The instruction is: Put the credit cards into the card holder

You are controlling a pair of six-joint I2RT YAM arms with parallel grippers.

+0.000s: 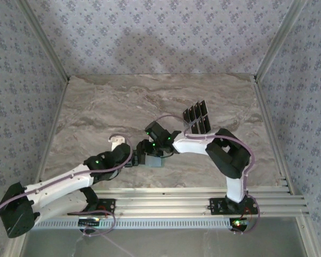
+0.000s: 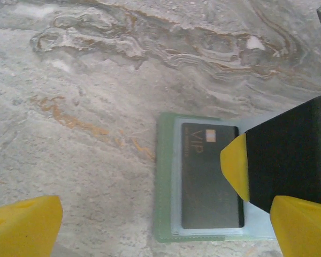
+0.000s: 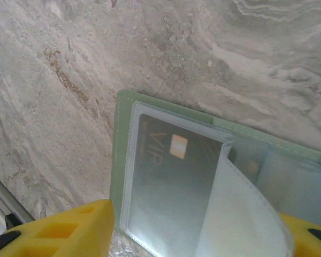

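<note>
Left claw (image 2: 163,227): yellow fingertips wide apart, well above the near edge of the card holder (image 2: 165,176).
Right claw (image 3: 184,233): part open, with a clear flap (image 3: 241,209) raised between its fingers.
Card holder: open flat mid-surface, one dark card (image 2: 211,182) under its clear sleeve.
Spare cards (image 1: 198,118): in rows farther back.
Surface (image 1: 123,107): grey-beige marble pattern.
Room: floral blue-grey walls (image 1: 150,32), metal rails (image 1: 176,201) at the near edge.

You are looking at a staged robot test cell, not a lived-in room. The grey-beige marble-patterned tabletop (image 1: 123,107) is boxed on 3 sides by blue-grey floral wallpaper panels (image 1: 166,32). Silver aluminium posts (image 1: 44,40) rise from its far corners, and slotted aluminium rails (image 1: 166,199) along its near edge carry 2 bolted black arm bases (image 1: 231,205).
</note>
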